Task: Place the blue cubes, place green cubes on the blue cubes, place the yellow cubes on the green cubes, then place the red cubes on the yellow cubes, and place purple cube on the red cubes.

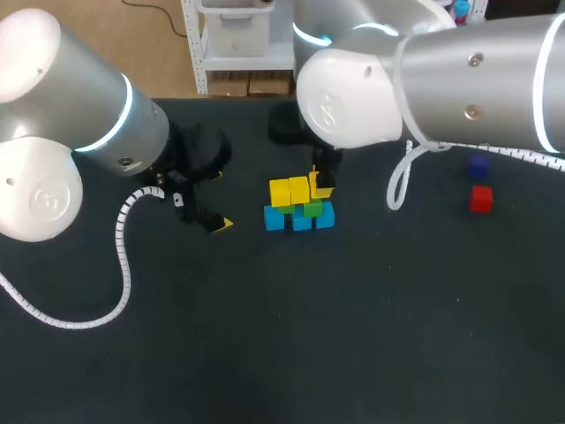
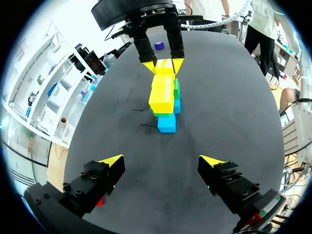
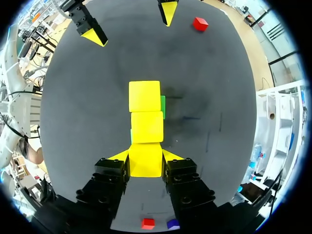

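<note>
So the right gripper (image 3: 145,156) is pinching a small yellow cube (image 3: 145,165), one yellow-tipped finger pressed on each side of it. In the head view that cube sits at the right end of the stack, in the middle of the frame and a bit above centre. It lines up with the two other yellow cubes (image 1: 281,193) that already sit on the green cubes (image 1: 309,209). I honestly can't tell if it's touching the green layer or just over it. Under the green there's a row of blue cubes (image 1: 302,221) on the dark table (image 1: 353,336).

Over at the right of the head view, well apart from the stack, there's a red cube (image 1: 480,199) with a purple cube (image 1: 478,165) just above it in the frame.

The left gripper (image 2: 162,162) is to the left of the stack with its fingers spread wide and nothing between them. In the right wrist view a second red cube (image 3: 200,23) lies on the table near one of its fingers.
</note>
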You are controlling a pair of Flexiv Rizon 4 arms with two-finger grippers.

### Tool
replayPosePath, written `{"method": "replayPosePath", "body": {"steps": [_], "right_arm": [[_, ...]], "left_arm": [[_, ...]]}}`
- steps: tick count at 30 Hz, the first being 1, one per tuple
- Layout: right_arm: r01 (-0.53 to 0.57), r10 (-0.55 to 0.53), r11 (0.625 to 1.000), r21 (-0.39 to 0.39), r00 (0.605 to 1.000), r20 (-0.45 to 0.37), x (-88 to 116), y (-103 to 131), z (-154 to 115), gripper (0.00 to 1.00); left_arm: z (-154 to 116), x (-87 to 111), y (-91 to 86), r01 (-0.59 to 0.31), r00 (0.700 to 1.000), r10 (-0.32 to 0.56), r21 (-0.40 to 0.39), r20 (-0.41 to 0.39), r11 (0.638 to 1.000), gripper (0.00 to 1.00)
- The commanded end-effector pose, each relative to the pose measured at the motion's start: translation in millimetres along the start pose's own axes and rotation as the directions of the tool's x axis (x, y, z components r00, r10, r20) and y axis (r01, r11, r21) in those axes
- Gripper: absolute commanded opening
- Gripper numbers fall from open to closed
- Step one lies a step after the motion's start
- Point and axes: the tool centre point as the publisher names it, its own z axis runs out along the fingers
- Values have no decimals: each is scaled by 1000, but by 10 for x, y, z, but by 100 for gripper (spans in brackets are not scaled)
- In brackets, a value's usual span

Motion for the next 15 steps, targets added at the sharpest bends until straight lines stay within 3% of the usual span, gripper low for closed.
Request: {"method": "replayPosePath", "body": {"steps": [1, 15], "right_arm": [[2, -2, 1000, -4, 1000, 2, 0, -23, 10, 0], [8, -8, 1000, -4, 1000, 2, -14, -69, 28, 0]], "left_arm": [[2, 13, 12, -3, 1000, 3, 4, 5, 1000, 100], [2, 13, 12, -3, 1000, 3, 4, 5, 1000, 100]]}}
